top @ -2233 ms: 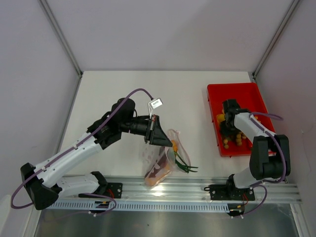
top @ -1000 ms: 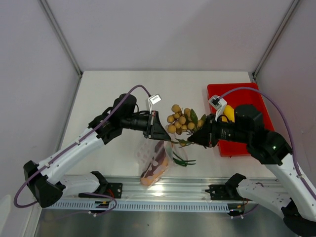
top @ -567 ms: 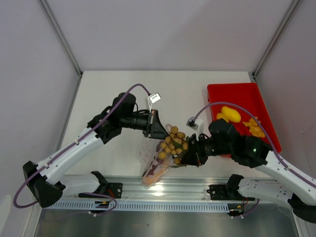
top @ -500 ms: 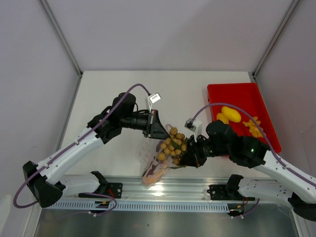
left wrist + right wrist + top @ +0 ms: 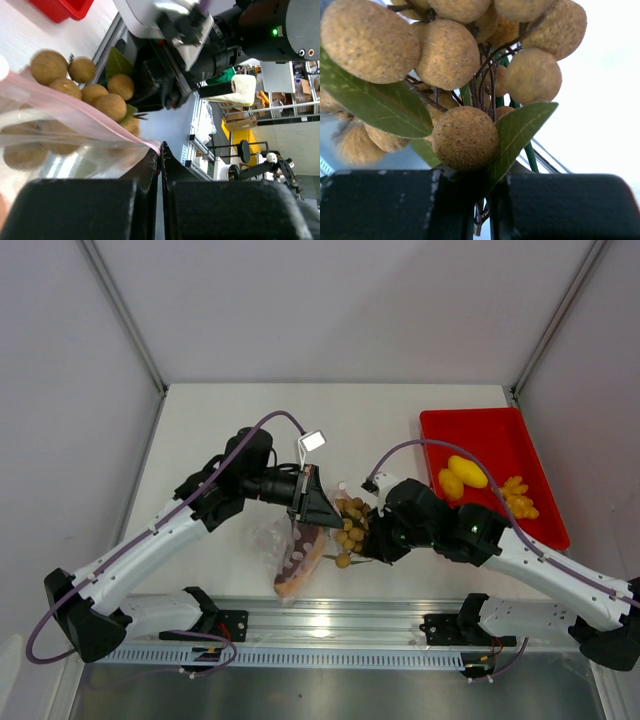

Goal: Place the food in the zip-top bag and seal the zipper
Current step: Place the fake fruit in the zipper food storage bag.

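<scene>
Carrying the yellow-brown toy longan bunch [image 5: 350,523], my clenched right hand [image 5: 486,185] has reached the mouth of the clear dotted plastic bag [image 5: 292,558]. My left hand [image 5: 160,152] stays pinched on its rim, so pushing the bunch inside looks next.

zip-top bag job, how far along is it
Done: the chocolate-topped toy bread lies inside the zip-top bag. In hand: the left gripper pinches the bag's zipper edge, while the right gripper holds the longan bunch at the mouth. Left: the yellow pieces in the red tray, then sealing.
</scene>
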Action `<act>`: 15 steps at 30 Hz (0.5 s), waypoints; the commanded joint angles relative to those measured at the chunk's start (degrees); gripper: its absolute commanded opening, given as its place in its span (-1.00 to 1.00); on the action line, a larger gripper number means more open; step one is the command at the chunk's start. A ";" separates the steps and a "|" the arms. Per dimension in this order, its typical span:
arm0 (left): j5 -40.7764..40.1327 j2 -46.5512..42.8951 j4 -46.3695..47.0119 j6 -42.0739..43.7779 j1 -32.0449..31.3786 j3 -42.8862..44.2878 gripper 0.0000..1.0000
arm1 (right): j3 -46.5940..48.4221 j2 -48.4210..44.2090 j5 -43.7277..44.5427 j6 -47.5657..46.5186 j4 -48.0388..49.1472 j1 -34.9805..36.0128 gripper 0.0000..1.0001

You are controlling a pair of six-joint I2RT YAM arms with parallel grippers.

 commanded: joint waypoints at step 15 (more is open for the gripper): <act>4.15 -1.65 -5.78 7.42 0.03 5.08 -0.99 | 1.23 -3.07 -18.77 2.51 2.07 -11.85 -1.00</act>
